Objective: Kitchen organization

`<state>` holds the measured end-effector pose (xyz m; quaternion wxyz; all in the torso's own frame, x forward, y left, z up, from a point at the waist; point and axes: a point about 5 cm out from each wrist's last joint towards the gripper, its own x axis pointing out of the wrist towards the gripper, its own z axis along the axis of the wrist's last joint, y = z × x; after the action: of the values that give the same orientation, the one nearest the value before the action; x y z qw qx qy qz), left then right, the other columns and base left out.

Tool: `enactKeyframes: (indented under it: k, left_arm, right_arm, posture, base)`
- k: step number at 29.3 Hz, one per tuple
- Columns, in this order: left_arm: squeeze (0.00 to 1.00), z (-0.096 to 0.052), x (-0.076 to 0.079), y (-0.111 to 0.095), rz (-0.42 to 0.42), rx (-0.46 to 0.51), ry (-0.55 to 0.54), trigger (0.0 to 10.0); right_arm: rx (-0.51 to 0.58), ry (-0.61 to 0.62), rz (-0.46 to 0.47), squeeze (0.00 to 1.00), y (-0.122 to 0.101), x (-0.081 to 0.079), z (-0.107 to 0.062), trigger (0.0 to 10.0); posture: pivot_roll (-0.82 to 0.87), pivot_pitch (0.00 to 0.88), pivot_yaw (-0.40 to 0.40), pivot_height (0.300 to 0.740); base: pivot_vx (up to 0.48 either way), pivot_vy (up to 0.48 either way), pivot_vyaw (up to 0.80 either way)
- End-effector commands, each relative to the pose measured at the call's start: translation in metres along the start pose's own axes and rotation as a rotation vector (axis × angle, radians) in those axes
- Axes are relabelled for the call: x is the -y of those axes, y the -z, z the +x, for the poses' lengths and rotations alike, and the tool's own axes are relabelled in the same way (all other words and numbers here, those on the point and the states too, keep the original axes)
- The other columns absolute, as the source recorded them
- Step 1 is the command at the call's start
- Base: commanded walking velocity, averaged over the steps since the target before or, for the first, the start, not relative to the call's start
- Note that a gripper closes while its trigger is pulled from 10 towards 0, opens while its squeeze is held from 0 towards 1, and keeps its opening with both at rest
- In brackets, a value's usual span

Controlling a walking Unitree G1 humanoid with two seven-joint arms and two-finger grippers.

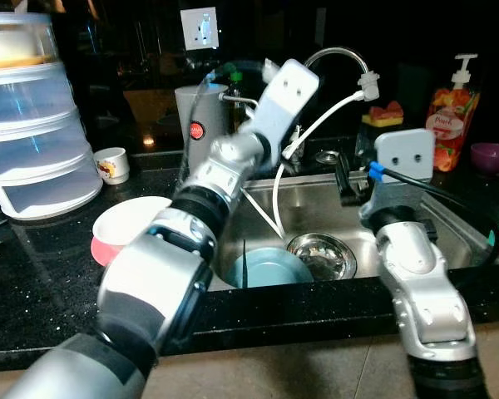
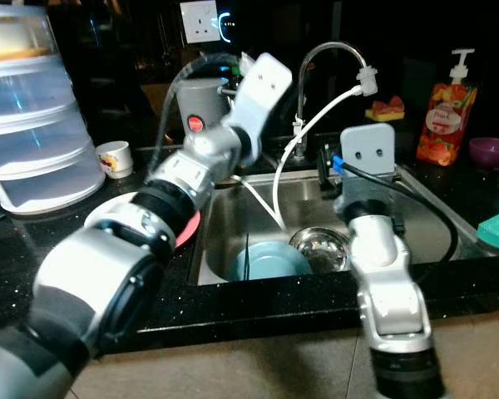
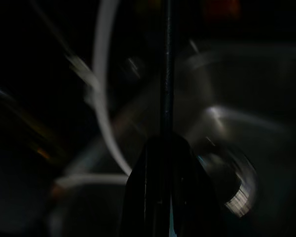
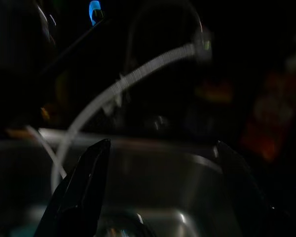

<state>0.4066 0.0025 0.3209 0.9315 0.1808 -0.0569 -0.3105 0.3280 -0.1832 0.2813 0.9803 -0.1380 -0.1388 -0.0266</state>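
Two dishes lie in the steel sink [image 1: 449,241]: a light blue bowl [image 1: 270,270] toward the near wall and, touching its right side, a shiny metal bowl [image 1: 322,254]. A thin dark rod stands upright at the blue bowl's left edge. A white hose [image 1: 312,137] runs from the tip of the curved tap [image 1: 337,56] down into the basin.

Over the sink's far left corner reaches the left gripper [image 3: 163,163]; in the left wrist view its black fingers [image 3: 143,197] are pressed together, closed, with a thin dark rod running straight out from between them. The right gripper [image 4: 158,187] hangs above the basin's right half, its fingers [image 4: 84,192] spread well apart with nothing between them.

On the black counter [image 1: 50,258] left of the sink sits a white bowl on a pink plate [image 1: 131,229], then a small printed cup [image 1: 112,164] and a stack of clear tubs [image 1: 37,116]. Behind the sink stands a grey water filter; to the right, a soap bottle [image 1: 454,104] and a purple bowl [image 1: 492,156].
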Motion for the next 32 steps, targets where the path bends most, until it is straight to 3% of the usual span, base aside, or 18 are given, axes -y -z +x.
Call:
enactKeyframes:
  k: [1,2,3,4,5,9,10,11,12,13,15,16,19,22,23,27,28,32]
  left_arm:
    - [0.00,-0.002,0.002,0.020,0.105,-0.085,0.053,10.0]
    - [0.00,-0.005,0.001,0.036,0.258,-0.145,0.085,10.0]
    - [0.00,-0.009,-0.001,0.049,0.356,-0.194,0.118,10.0]
    - [0.00,-0.009,-0.001,0.049,0.356,-0.194,0.118,10.0]
    - [0.00,-0.016,-0.007,0.065,0.401,-0.232,0.153,10.0]
    - [0.00,-0.020,-0.012,0.072,0.387,-0.224,0.158,10.0]
    - [0.25,-0.023,-0.014,0.076,0.364,-0.197,0.163,10.0]
    - [0.25,-0.023,-0.014,0.076,0.364,-0.197,0.163,10.0]
    - [0.57,-0.025,-0.015,0.079,0.349,-0.193,0.168,10.0]
    - [0.73,-0.026,-0.015,0.083,0.335,-0.191,0.175,10.0]
    - [0.73,-0.027,-0.015,0.083,0.333,-0.191,0.178,10.0]
    - [1.00,-0.028,-0.013,0.085,0.322,-0.173,0.194,10.0]
    - [1.00,-0.029,-0.011,0.086,0.288,-0.132,0.221,10.0]
    - [1.00,-0.030,-0.013,0.074,0.190,-0.015,0.235,10.0]
    - [0.00,-0.031,-0.015,0.070,0.180,0.013,0.232,10.0]
    - [0.00,-0.034,-0.021,0.043,0.087,0.174,0.245,10.0]
    - [0.00,-0.034,-0.021,0.043,0.087,0.174,0.245,10.0]
    - [0.00,-0.053,-0.034,0.004,-0.033,0.396,0.221,10.0]
  right_arm:
    - [-0.071,-0.070,-0.020,0.00,0.012,0.003,0.003,10.0]
    - [-0.096,-0.092,-0.043,0.00,0.015,0.012,0.008,10.0]
    - [-0.101,-0.110,-0.063,0.00,0.014,0.019,0.012,10.0]
    - [-0.101,-0.110,-0.063,0.00,0.014,0.019,0.012,10.0]
    - [-0.093,-0.125,-0.070,0.00,0.010,0.027,0.020,10.0]
    - [-0.074,-0.155,-0.077,0.00,0.005,0.024,0.025,10.0]
    - [-0.054,-0.205,-0.084,0.00,-0.001,0.016,0.031,10.0]
    - [-0.054,-0.205,-0.084,0.00,-0.001,0.016,0.031,10.0]
    - [-0.048,-0.228,-0.083,0.00,-0.003,0.012,0.033,10.0]
    - [-0.042,-0.253,-0.079,0.00,-0.005,0.008,0.034,10.0]
    - [-0.041,-0.262,-0.077,0.00,-0.005,0.007,0.035,10.0]
    - [-0.037,-0.281,-0.070,0.00,-0.006,0.003,0.036,10.0]
    - [-0.029,-0.313,-0.056,0.00,-0.008,-0.004,0.037,10.0]
    - [-0.006,-0.350,-0.025,0.00,-0.014,-0.011,0.040,10.0]
    - [0.000,-0.351,-0.022,0.00,-0.015,-0.011,0.040,10.0]
    - [0.028,-0.341,-0.005,0.00,-0.023,-0.009,0.038,10.0]
    - [0.028,-0.341,-0.005,0.00,-0.023,-0.009,0.038,10.0]
    - [0.072,-0.313,0.002,0.00,-0.034,-0.007,0.033,10.0]
  posture:
    - [-0.12,0.052,0.093,0.740]
    - [-0.12,0.069,0.075,0.740]
    - [-0.11,0.082,0.054,0.740]
    - [-0.11,0.082,0.054,0.740]
    - [-0.10,0.093,0.032,0.740]
    - [-0.09,0.098,0.010,0.740]
    - [-0.08,0.106,-0.017,0.740]
    - [-0.08,0.106,-0.017,0.740]
    - [-0.08,0.108,-0.024,0.740]
    - [-0.07,0.111,-0.039,0.740]
    - [-0.07,0.111,-0.039,0.740]
    - [-0.07,0.111,-0.051,0.740]
    - [-0.06,0.112,-0.070,0.740]
    - [-0.06,0.109,-0.084,0.740]
    - [-0.06,0.108,-0.085,0.740]
    - [-0.05,0.112,-0.081,0.740]
    - [-0.05,0.112,-0.081,0.740]
    - [-0.05,0.115,-0.076,0.740]
  base:
    - [0.000,0.000,0.00]
    - [0.000,0.000,0.00]
    - [0.000,0.000,0.00]
    - [0.000,0.000,0.00]
    - [0.000,0.000,0.00]
    - [0.000,0.000,0.00]
    - [0.000,0.000,0.00]
    - [0.000,0.000,0.00]
    - [0.000,0.000,0.00]
    - [0.000,0.000,0.00]
    - [0.000,0.000,0.00]
    - [0.000,0.000,0.00]
    - [0.000,0.000,0.00]
    - [0.000,0.000,0.00]
    - [0.000,0.000,0.00]
    - [0.000,0.000,0.00]
    - [0.000,0.000,0.00]
    - [0.000,0.000,0.00]
